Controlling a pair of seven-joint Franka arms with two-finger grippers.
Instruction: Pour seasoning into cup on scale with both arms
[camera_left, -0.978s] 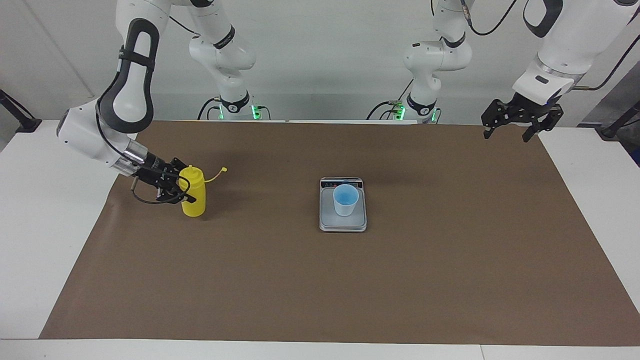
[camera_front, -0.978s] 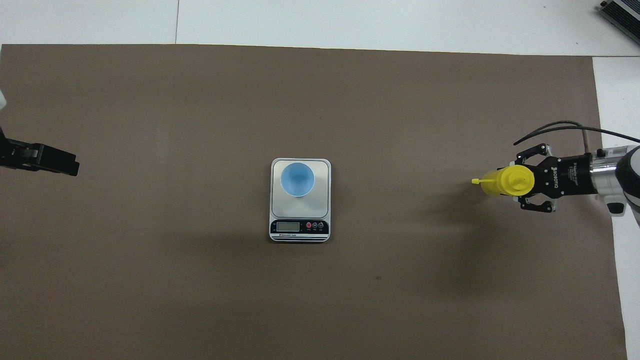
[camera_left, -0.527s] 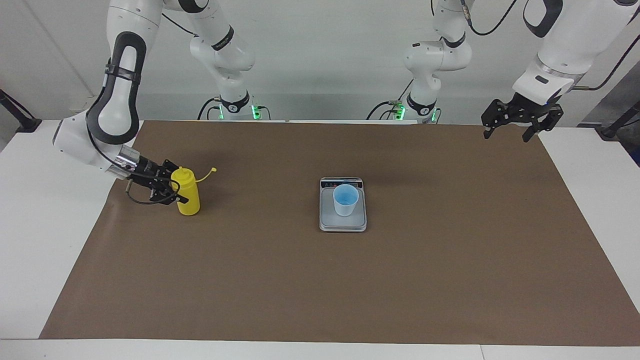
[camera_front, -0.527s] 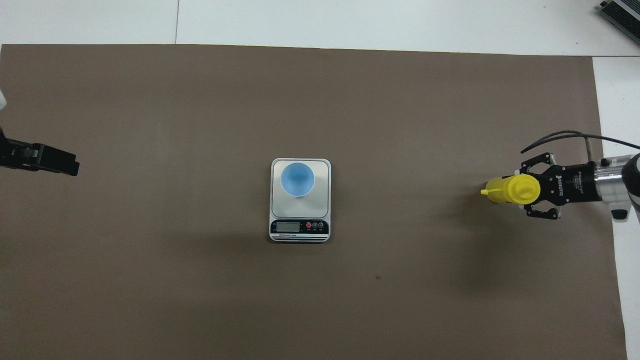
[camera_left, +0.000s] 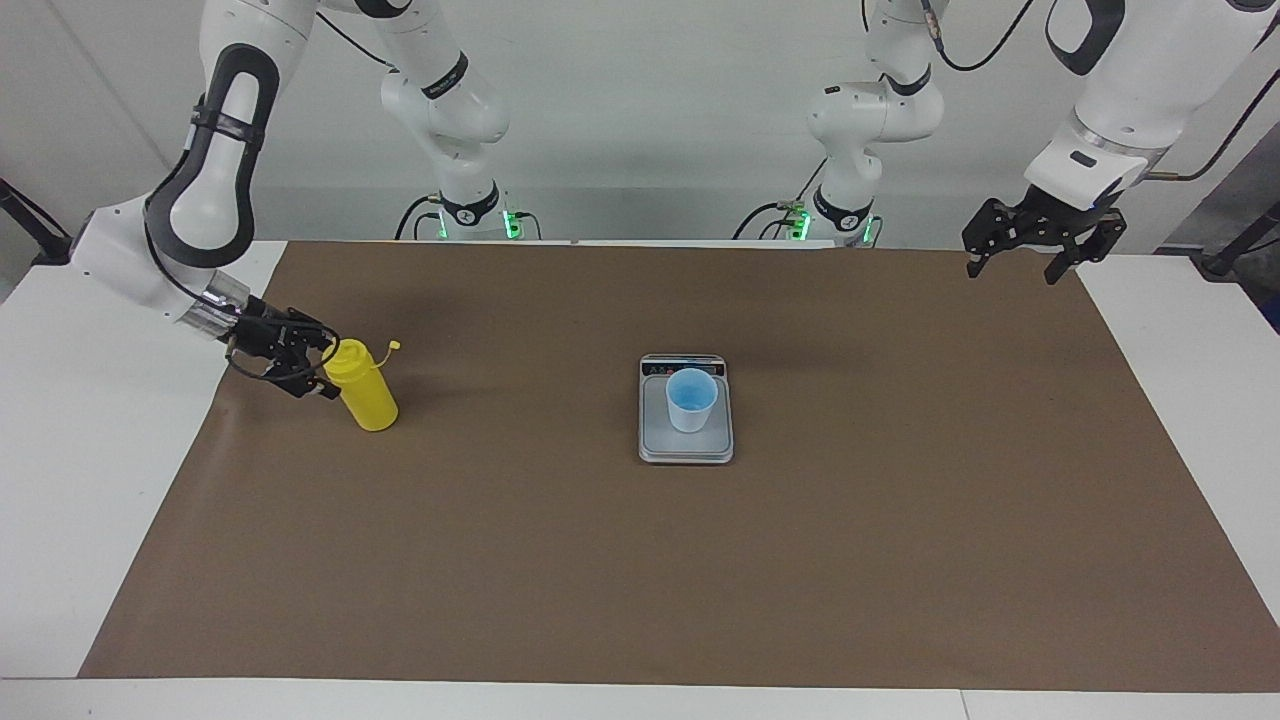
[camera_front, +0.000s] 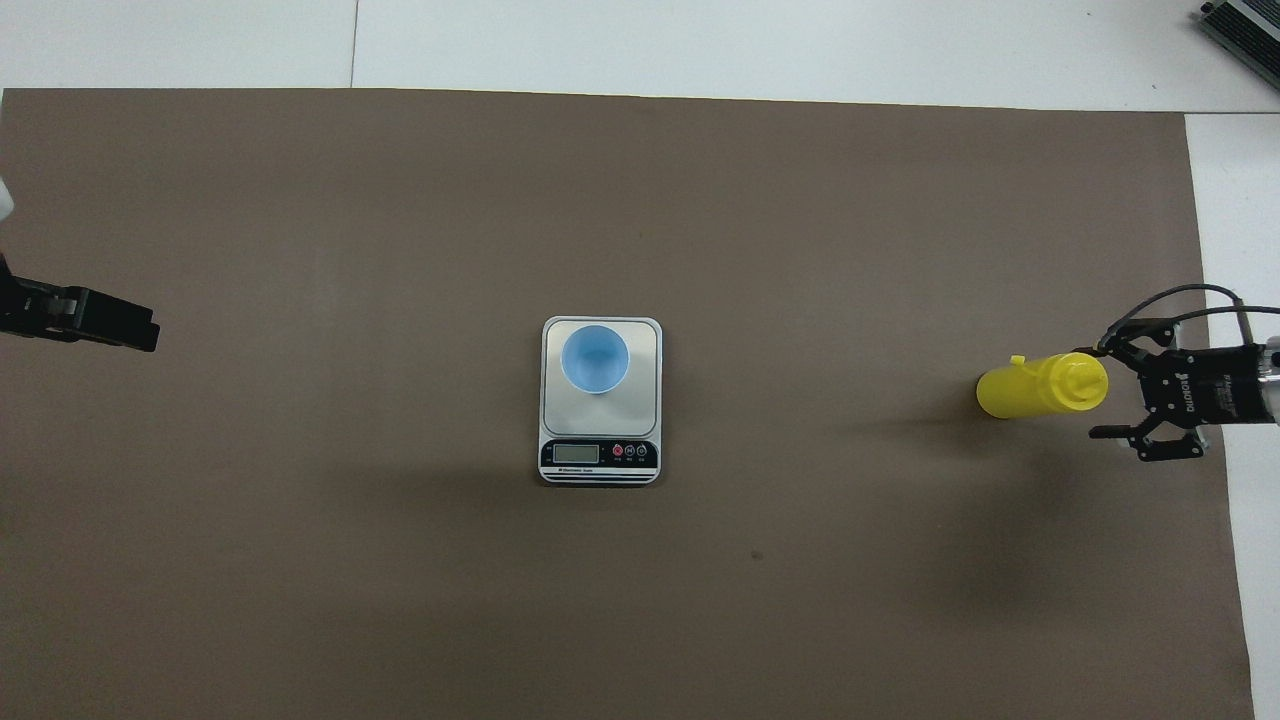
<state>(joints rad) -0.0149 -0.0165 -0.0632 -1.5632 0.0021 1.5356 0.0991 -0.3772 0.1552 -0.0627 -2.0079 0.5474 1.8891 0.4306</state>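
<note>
Right gripper (camera_left: 312, 368) has backed off with jaws spread, and I see the seasoning (camera_left: 362, 397) tipping toward it near the right arm's table edge. Cup (camera_left: 691, 399) sits on scale (camera_left: 686, 444) mid-table. Left gripper (camera_left: 1034, 240) waits, open.

The left tool (camera_front: 60, 318) is cut off by the overhead view's edge; its fingers unreadable.

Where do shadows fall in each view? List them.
Facing view: a faint, soft shadow on the mat beside the seasoning, toward the scale. Overhead view: diffuse dark patches beside the seasoning and just nearer the robots than the scale; none hard-edged.
</note>
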